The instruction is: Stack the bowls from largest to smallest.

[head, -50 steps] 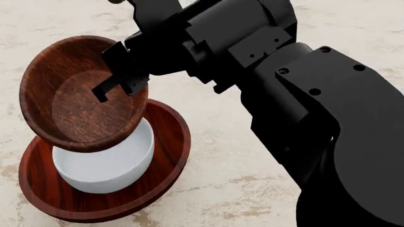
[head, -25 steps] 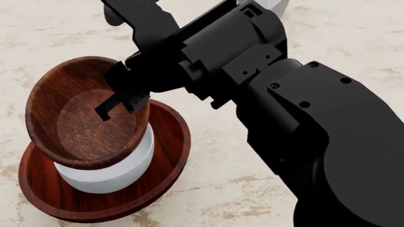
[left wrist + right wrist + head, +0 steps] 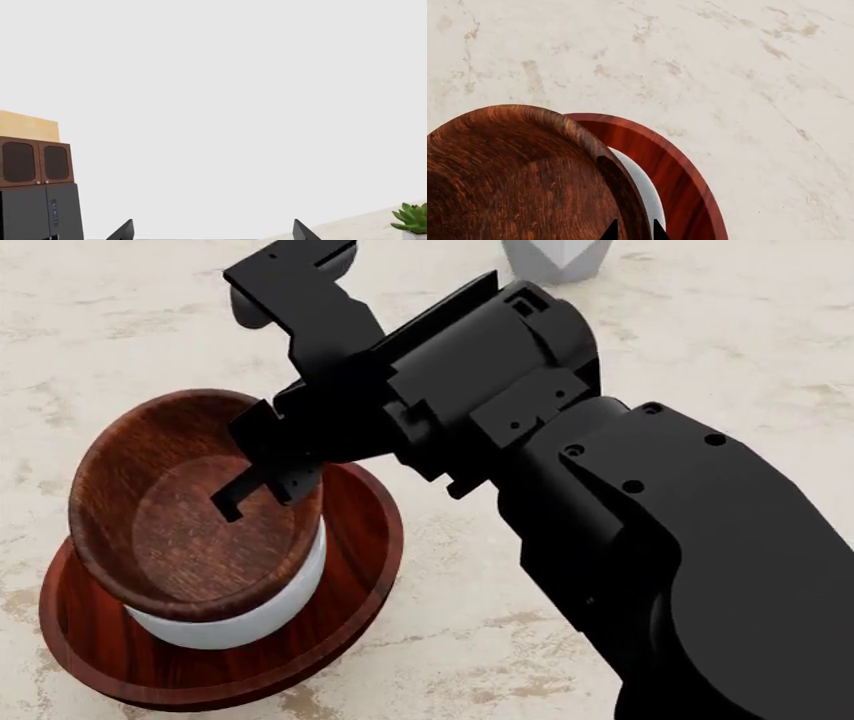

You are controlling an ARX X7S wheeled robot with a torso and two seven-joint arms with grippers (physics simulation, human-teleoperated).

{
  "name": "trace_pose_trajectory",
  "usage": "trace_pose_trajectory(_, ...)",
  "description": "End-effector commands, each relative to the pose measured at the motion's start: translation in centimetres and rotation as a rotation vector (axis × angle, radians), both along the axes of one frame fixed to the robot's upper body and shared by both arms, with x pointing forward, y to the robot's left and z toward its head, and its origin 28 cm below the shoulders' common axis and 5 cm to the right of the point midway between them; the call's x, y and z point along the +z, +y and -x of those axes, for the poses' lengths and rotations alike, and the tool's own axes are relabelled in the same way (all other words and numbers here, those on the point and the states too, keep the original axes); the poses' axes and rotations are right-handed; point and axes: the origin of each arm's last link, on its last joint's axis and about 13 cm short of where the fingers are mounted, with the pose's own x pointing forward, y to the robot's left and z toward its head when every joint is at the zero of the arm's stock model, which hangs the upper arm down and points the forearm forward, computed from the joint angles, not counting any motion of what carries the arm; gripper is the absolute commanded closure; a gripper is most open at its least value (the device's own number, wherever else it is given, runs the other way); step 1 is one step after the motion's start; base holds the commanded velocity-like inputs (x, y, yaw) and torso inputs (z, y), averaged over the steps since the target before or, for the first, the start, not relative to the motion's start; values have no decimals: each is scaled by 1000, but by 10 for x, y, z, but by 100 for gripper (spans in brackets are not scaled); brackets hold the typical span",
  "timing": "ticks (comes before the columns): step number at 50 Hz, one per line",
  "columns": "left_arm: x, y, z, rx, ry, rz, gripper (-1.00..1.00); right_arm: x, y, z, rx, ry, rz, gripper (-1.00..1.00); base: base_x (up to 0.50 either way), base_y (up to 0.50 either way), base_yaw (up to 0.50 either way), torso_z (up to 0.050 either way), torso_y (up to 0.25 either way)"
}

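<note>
The large reddish wood bowl [image 3: 360, 570] sits on the stone table at the left of the head view. The white bowl [image 3: 274, 615] stands inside it. The small dark-brown wood bowl [image 3: 174, 530] is held tilted over the white bowl. My right gripper [image 3: 267, 485] is shut on the dark-brown bowl's right rim. In the right wrist view the rim [image 3: 627, 200] sits between the fingertips [image 3: 610, 232], with the white bowl [image 3: 644, 190] and red bowl [image 3: 674, 170] beyond. My left gripper [image 3: 212, 231] is open and empty, facing a blank wall.
A grey faceted object [image 3: 554, 258] stands at the far edge of the head view. My right arm [image 3: 641, 540] fills the right half of that view. The left wrist view shows a cabinet [image 3: 33, 162] and a potted plant [image 3: 412, 220].
My right gripper has lowered the dark-brown bowl towards the white bowl, and the bowl has levelled somewhat. The grey faceted object has come into view.
</note>
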Motion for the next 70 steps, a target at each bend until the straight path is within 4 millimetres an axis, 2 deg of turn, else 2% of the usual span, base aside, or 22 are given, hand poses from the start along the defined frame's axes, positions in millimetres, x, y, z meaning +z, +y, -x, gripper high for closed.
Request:
trace_pose_trajectory(1,-1,3,-2,-4,-14,21,-100,-5,8,0,46,5,-29,100,0,0,0,0,0)
trace_pose_trajectory(20,-5,4,-6,-2,-4,22,-100,-14,5,-2,37,17,-33,100,0,0,0,0,0)
trace_pose_trajectory(21,-5,4,-6,-3,-4,22,-100,-14,6,-2,41,13,-31,-100,0,0,0,0,0)
trace_pose_trajectory(38,-5,2,-7,-6,-2,19,-100,-10,5,-3,57,-3,-22,-100,0,0,0,0,0)
trace_pose_trajectory(42,-4,2,-6,-6,-3,20,-100,-4,5,-3,57,-14,-24,-100,0,0,0,0,0)
trace_pose_trajectory(48,-5,2,-5,-4,-4,20,-100,16,-1,-5,32,-63,-27,-100,0,0,0,0,0)
trace_pose_trajectory(54,-1,3,-3,-5,-10,17,-100,32,-15,-10,1,-106,-42,-100,0,0,0,0,0)
trace_pose_trajectory(60,6,3,1,3,-22,7,-100,45,-37,-16,-72,-146,-97,-100,0,0,0,0,0)
trace_pose_trajectory(70,14,1,6,-2,-35,-12,-100,52,-67,-10,-149,-192,-124,-100,0,0,0,0,0)
